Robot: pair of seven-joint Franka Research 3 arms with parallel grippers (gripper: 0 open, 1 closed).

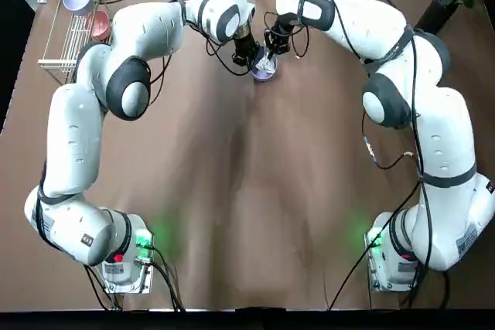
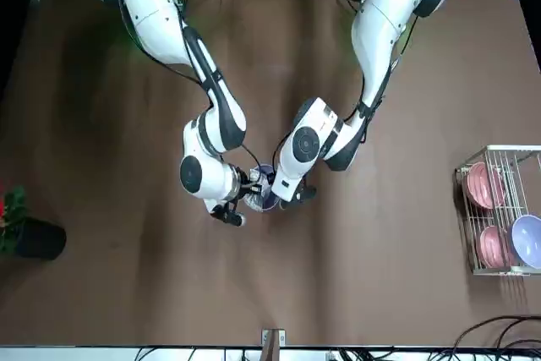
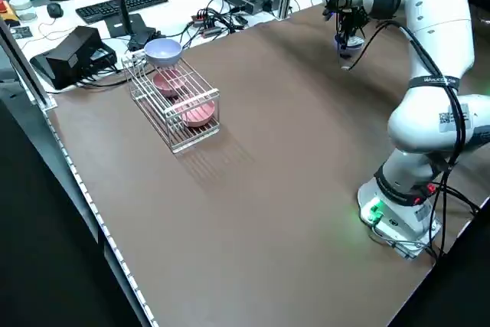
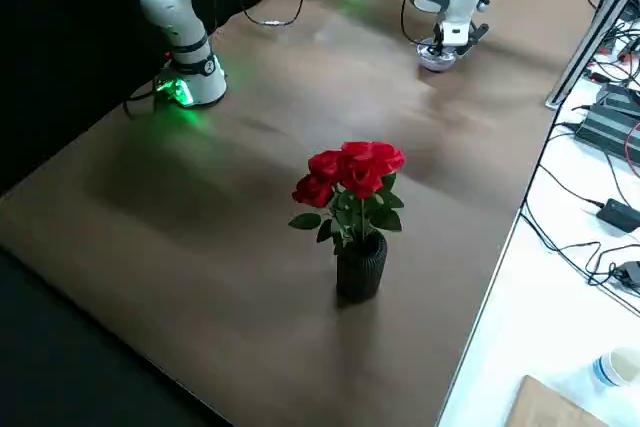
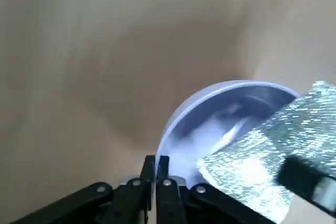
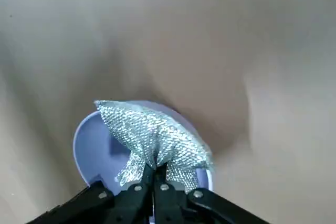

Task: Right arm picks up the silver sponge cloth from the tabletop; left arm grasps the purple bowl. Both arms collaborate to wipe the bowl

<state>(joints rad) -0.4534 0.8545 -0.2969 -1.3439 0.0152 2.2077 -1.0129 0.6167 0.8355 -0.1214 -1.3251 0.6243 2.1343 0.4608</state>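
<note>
So the two arm bases (image 1: 128,268) sit along the near edge of the tabletop (image 1: 232,214), one left, one right, and both arms reach to the far middle. That's where the purple bowl (image 5: 194,140) is, with the left gripper (image 5: 156,158) clamped on its rim. Right gripper (image 6: 156,167) is just beside it, closed on the pinched waist of the silver sponge cloth (image 6: 157,135), which bunches out over the bowl's opening. Far left there's a white wire rack (image 2: 507,271) with two pink bowls (image 2: 480,185) and a pale lavender-blue one (image 3: 163,50). Far right, red roses (image 4: 360,172) in a dark ribbed pot (image 4: 361,267). Past the far edge is a white desk (image 4: 540,327) with cables and a black keyboard (image 3: 121,6)
</note>
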